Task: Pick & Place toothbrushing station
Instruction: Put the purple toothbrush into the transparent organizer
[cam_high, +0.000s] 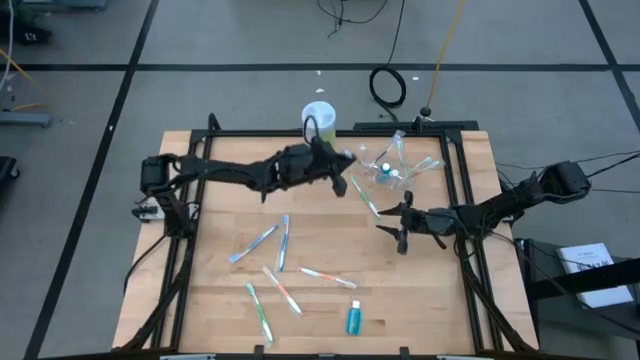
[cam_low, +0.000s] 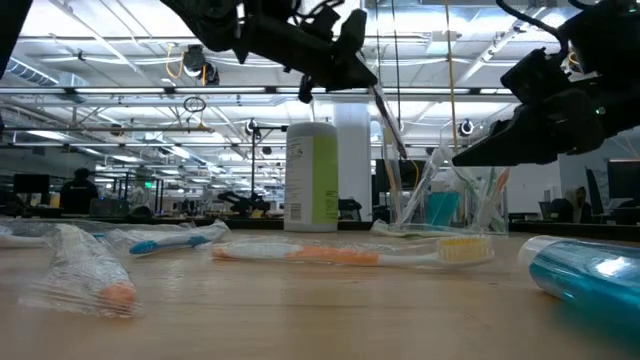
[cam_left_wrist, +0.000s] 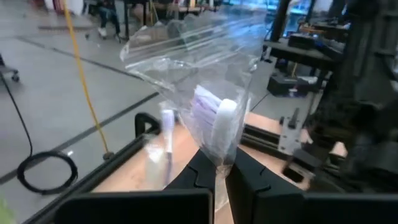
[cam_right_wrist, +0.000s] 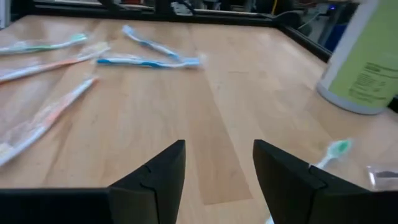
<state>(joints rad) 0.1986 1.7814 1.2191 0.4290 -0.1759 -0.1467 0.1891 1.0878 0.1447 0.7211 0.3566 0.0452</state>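
My left gripper (cam_high: 347, 180) is in the air at the table's far middle, shut on a toothbrush in a clear wrapper (cam_low: 390, 122). The clear plastic cup (cam_high: 388, 172) stands just to its right near the far edge; several toothbrushes lean inside on its rim, and it also shows in the low view (cam_low: 450, 205). My right gripper (cam_high: 392, 226) is open and empty, above the table just nearer than the cup. Several wrapped toothbrushes (cam_high: 283, 243) and a teal toothpaste tube (cam_high: 353, 318) lie flat on the near half. My left gripper pinches the wrapped toothbrush between its two fingers, on the clear wrapper (cam_left_wrist: 219, 163) just behind the brush head (cam_left_wrist: 214, 121), which sticks out past the fingertips. The brush (cam_high: 366, 197) is lifted clear and slants down from the fingers toward the table's right, beside the cup.
A tall white-and-green canister (cam_high: 318, 120) stands at the far edge, just behind my left gripper. A black frame rail (cam_high: 462, 190) runs along the table's right side. The toothbrushes on the near half (cam_right_wrist: 146, 61) lie spread apart with bare wood between them.
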